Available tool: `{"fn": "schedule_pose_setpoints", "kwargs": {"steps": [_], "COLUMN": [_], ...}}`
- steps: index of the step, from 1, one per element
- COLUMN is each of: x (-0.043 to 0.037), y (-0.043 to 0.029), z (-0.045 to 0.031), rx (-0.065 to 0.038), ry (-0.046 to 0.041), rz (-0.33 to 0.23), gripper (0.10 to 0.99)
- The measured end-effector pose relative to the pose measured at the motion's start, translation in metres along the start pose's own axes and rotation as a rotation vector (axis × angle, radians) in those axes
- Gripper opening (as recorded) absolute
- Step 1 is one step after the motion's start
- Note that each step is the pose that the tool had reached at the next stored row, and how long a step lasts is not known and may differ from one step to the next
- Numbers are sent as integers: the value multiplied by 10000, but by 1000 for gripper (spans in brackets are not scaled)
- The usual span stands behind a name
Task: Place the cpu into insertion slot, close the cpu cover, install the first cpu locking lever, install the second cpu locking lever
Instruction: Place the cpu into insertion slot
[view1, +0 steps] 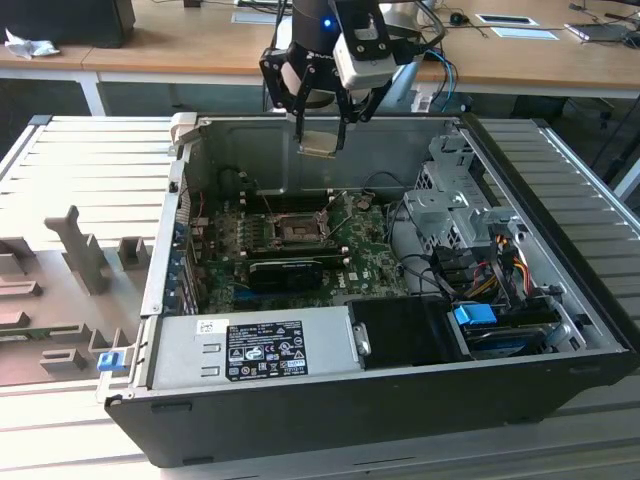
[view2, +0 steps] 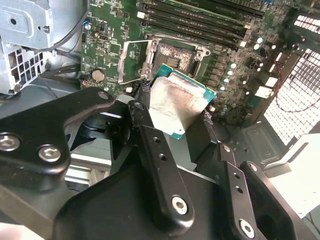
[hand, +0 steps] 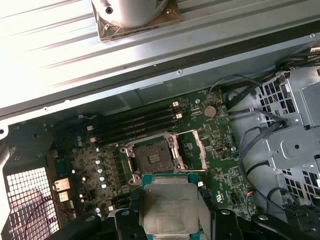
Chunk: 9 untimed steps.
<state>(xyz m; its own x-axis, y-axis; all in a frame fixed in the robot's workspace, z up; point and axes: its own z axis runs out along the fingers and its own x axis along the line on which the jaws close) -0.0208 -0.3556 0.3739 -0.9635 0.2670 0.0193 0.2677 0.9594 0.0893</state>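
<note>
We log the gripper (view1: 320, 138) closed on the cpu (view1: 319, 149) by its edges, well above the bare insertion slot (view1: 298, 232), with the cpu cover (hand: 196, 149) open beside it; risk as we judge it: a tilted or offset descent could drop the chip or damage socket contacts.

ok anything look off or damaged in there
Nothing stands out: the cpu is gripped in the end effector above the motherboard, the insertion slot is empty, and its cpu cover stands open.
</note>
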Motion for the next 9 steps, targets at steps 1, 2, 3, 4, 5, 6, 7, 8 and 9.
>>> {"fn": "schedule_pose_setpoints", "kwargs": {"steps": [1, 2, 3, 4, 5, 6, 7, 8, 9], "x": [0, 0, 0, 0, 0, 0, 0, 0, 0], "y": [0, 0, 0, 0, 0, 0, 0, 0, 0], "z": [0, 0, 0, 0, 0, 1, 0, 0, 1], "rx": [-1, -1, -3, -4, -6, -7, -8, -10, -13], "ry": [-4, -7, -13, -17, -24, -30, -38, -46, -60], "rz": [50, 84, 148, 198, 274, 340, 433, 517, 669], "gripper": [529, 529, 529, 529, 529, 529, 529, 529, 529]}}
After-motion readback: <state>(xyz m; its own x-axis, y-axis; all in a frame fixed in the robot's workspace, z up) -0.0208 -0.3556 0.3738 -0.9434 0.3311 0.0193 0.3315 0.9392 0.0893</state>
